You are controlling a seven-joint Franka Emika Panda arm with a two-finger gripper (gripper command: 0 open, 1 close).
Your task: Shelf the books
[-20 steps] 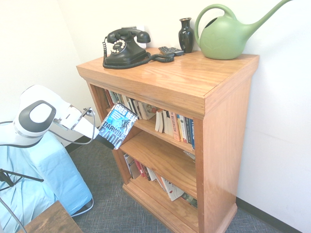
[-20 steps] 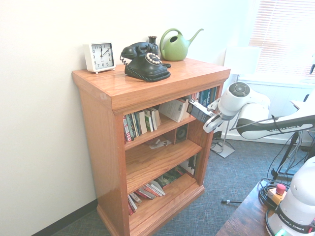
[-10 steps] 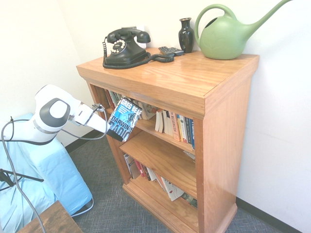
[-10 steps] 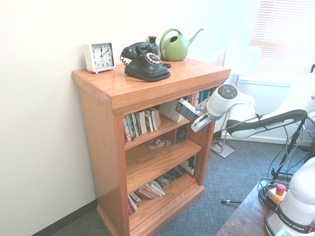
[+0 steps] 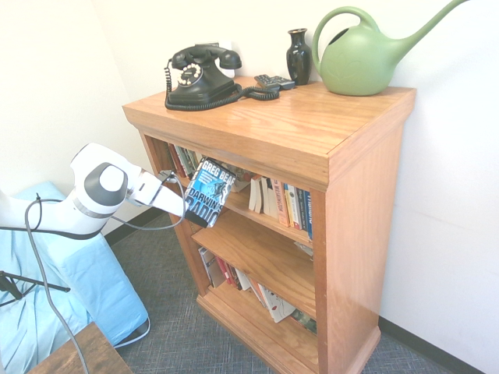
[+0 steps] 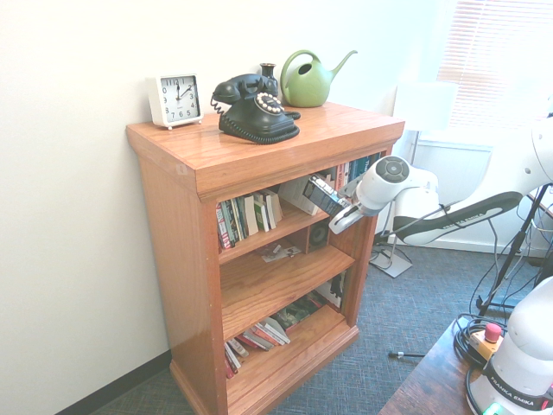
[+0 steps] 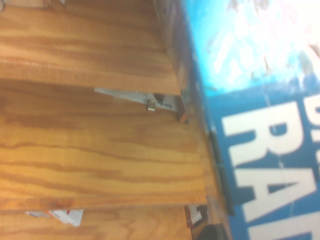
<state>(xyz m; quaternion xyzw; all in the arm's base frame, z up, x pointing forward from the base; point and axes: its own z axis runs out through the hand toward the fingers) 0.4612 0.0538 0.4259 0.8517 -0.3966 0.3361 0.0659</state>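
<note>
The gripper (image 5: 185,209) is clamped on the lower edge of the book (image 5: 208,192) — a thick paperback with a glossy blue-and-black cover. The book is held cover-out and tilted, its top at the mouth of the upper shelf (image 5: 257,214), likely so it can slide in beside the shelved rows. The bookcase (image 5: 312,132) is honey-coloured wood, boxy with an overhanging top.

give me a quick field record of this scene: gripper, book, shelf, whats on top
gripper: shut on the book
book: blue "Darwin's Radio" paperback, tilted, at the front of the top opening
shelf: wooden bookcase; rows of books on the upper board
on top: black telephone, dark vase, green watering can, white clock
task state: book not yet shelved
</note>
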